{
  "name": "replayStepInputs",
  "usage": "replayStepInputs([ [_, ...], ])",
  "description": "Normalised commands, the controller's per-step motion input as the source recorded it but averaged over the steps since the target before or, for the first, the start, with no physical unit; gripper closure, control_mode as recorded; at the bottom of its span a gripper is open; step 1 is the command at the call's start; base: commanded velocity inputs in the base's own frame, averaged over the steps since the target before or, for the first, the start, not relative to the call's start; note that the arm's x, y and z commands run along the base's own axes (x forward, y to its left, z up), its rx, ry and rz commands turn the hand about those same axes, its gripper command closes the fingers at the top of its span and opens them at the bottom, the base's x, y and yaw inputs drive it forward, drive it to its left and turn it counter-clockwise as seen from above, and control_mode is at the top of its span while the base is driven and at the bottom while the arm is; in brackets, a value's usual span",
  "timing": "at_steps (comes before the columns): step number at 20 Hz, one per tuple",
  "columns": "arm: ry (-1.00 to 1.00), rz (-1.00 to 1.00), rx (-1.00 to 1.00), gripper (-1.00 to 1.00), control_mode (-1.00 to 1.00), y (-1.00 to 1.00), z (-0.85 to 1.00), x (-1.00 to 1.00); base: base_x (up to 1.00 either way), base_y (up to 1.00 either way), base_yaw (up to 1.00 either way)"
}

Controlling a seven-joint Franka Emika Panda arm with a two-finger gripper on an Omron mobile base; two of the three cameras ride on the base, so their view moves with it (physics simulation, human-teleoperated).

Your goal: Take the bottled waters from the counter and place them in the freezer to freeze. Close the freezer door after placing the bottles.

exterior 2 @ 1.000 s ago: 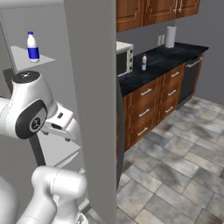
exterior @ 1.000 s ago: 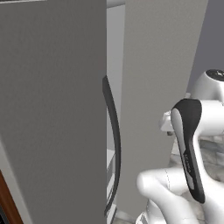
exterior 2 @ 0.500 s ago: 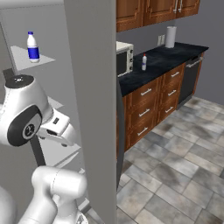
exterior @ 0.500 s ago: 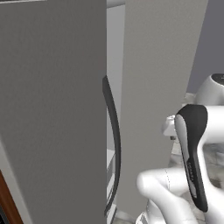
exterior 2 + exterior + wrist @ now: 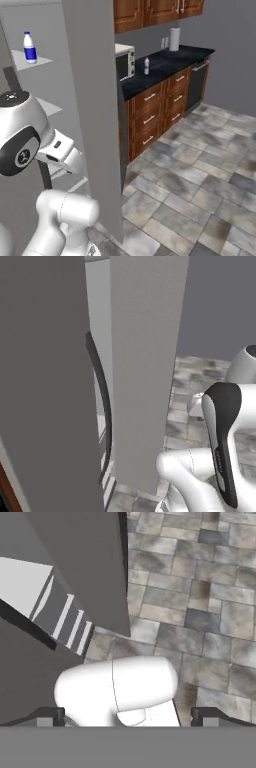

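We saw the white plastic bottle with the blue label and blue cap [image 5: 30,47] standing upright on a pale shelf inside the tall grey freezer [image 5: 90,100], at the upper left of the right base view, while the small clear-grey bottle with the red cap [image 5: 146,65] stood upright on the long black marble-patterned tabletop [image 5: 165,62], right of centre and well apart from the arm. In the hand view the gripper [image 5: 127,717] pointed down at the grey stone-tiled floor [image 5: 210,612], its jaws spread wide and released, holding nothing. We judged that the coming move turned on the red-capped bottle lying far across the room from the jaws, beyond the freezer's edge, its long axis vertical, so the base would probably have to drive before any reach. The flat grey freezer door [image 5: 45,381] with its long dark vertical handle [image 5: 102,406] stood open at the left of the left base view. Compared with a second earlier, the arm's dark-jointed elbow had sunk lower in both base views; the bottles had not moved.
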Motion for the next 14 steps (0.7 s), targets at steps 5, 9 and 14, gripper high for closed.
replayStepInputs([
  [5,0.00,0.00,0.00,-1.00,1.00,0.00,0.00,0.00,0.00,-0.93,-0.15],
  [9,0.00,0.00,0.00,-1.00,1.00,0.00,0.00,0.00,0.47,-0.72,-0.01],
  [14,0.00,0.00,0.00,-1.00,1.00,0.00,0.00,0.00,0.72,-0.69,0.11],
])
